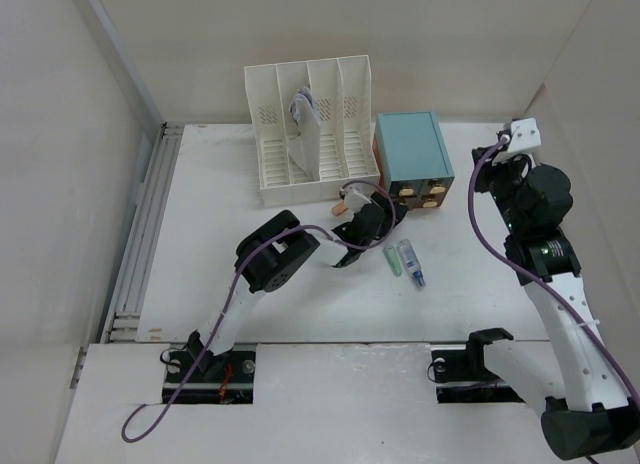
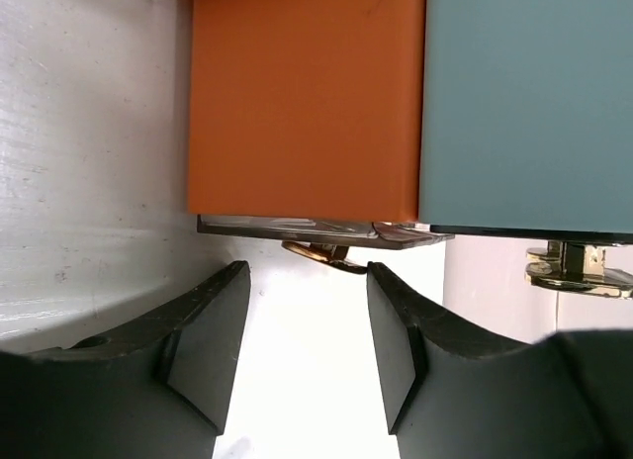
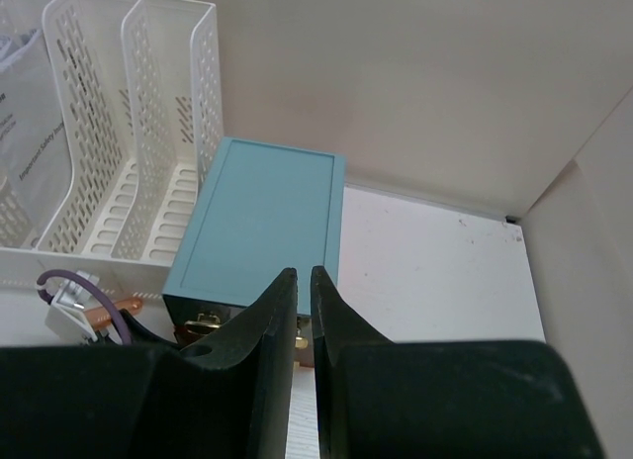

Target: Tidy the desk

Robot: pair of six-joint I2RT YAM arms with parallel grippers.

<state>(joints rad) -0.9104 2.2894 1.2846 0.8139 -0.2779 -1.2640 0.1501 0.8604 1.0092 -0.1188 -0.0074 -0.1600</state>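
Desk (image 1: pixel 215 199) spreads white and matte from the grey rails (image 1: pixel 140 234) on its left edge to the wall on the right. A white file rack (image 1: pixel 310 134) and a teal-topped drawer box (image 1: pixel 412 149) stand side by side at its far edge.

The left gripper (image 2: pixel 307 281) sits low at the near left corner of the drawer box. Its fingers (image 2: pixel 213 350) are spread and pinch nothing. A brass handle (image 2: pixel 321 251) juts out just beyond the gap, below the box's orange face (image 2: pixel 302 103); whether a finger touches it I cannot tell.

The right gripper (image 3: pixel 304 273) hangs high over the far right corner. Its fingers are drawn almost together, only a thin slit between them, holding nothing.

Two small tube-like items (image 1: pixel 404 261) lie just near of the left gripper. Bare desk runs right of the drawer box, and more lies left of the left arm.

The left arm reaches from its near base, its elbow folded and its forearm stretched far and right. The right arm stands nearly upright, its wrist bent left towards the box.
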